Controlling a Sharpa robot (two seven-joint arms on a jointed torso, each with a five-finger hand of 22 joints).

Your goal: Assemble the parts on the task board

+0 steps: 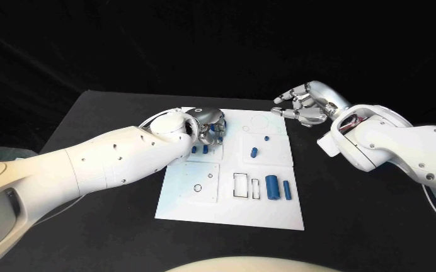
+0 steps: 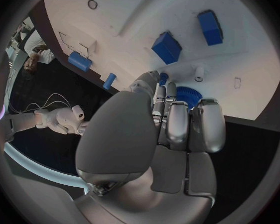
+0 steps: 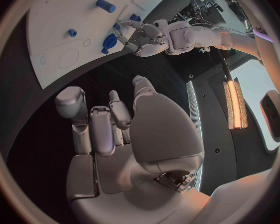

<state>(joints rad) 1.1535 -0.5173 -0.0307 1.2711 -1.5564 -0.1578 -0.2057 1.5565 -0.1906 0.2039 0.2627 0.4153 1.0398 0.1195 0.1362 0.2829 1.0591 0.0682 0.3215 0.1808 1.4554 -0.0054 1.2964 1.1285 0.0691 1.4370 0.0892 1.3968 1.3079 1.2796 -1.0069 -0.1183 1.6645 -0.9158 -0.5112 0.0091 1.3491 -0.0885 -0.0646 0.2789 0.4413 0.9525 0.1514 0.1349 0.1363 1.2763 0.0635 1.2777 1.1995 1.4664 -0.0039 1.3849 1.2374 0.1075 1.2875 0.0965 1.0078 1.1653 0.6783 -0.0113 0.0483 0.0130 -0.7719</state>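
The white task board [image 1: 273, 212] lies flat on the black table. Small blue parts rest on it — two cylinders [image 1: 273, 189] lying side by side near its right edge, smaller pieces [image 1: 254, 153] mid-board.

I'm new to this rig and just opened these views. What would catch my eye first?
The white rectangular task board lies mid-table, dotted with small blue parts; the largest blue cylinder stands out near its front edge. The silver left hand is down on the board's far left corner over a blue ridged round part, while the silver right hand hovers beyond the board's far right corner, holding nothing.
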